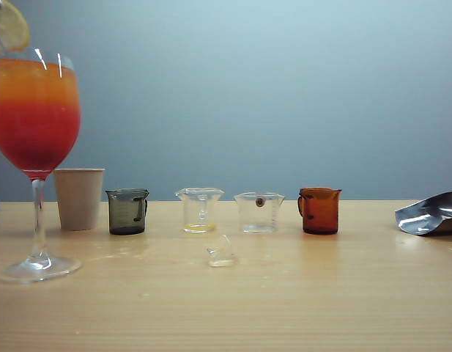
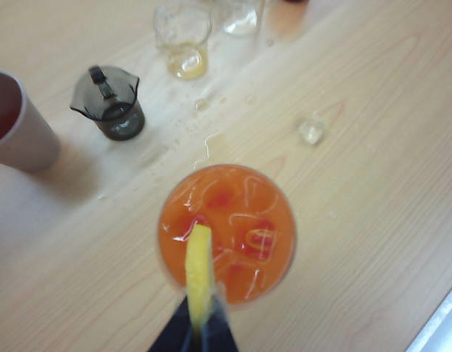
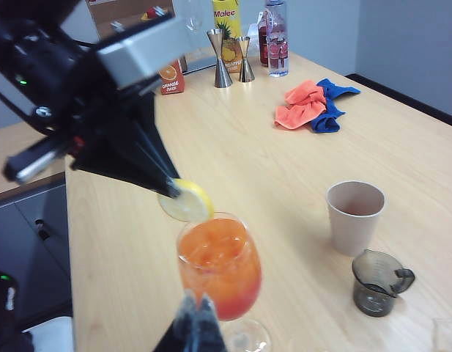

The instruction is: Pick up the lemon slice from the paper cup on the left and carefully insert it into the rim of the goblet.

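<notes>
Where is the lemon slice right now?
The lemon slice is pinched in the left hand, right at the goblet's rim above the orange drink. That is at the exterior view's far left, with the paper cup beside the goblet.

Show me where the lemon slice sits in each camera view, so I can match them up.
Exterior view: the lemon slice is in the top left corner, above the goblet.
Left wrist view: low in the middle, held in the shut left claw, over the goblet's rim.
Right wrist view: left of centre, at the tip of the left claw, just above the drink.
Shared landmark: the paper cup, beside the goblet in all three views.
</notes>
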Tool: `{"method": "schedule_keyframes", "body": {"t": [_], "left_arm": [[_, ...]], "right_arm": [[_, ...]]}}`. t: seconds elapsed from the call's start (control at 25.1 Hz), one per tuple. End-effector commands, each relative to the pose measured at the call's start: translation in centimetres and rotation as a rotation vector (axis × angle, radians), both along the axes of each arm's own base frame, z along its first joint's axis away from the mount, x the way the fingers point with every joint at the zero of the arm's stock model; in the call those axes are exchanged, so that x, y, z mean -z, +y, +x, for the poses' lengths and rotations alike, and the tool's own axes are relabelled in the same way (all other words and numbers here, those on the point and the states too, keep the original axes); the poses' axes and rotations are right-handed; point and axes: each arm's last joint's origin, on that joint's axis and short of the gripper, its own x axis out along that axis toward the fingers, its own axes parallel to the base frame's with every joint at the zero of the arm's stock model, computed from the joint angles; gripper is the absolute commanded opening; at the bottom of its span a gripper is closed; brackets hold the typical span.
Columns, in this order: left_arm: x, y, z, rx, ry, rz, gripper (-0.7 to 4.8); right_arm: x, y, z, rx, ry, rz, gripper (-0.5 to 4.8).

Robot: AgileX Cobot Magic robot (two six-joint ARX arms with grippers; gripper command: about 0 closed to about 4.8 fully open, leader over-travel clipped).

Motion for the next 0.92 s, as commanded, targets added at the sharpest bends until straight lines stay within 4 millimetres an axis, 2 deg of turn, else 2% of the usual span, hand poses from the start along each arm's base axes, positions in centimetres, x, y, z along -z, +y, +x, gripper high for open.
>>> {"method": "schedule_keyframes", "body": {"t": [0.04,0.92], "left_arm": [[-0.01,-0.03,0.03,0.004,0.001,-0.004,-0.06],[0.14,-0.10,-0.53,-0.017,0.032,0.055,-0.06]], "right_arm": [[-0.39,0.02,-0.08,-0.007,-0.018,0.020,-0.06],[-0.52,0.02,-0.07,-0.005,-0.032,0.029,-0.06]]}}
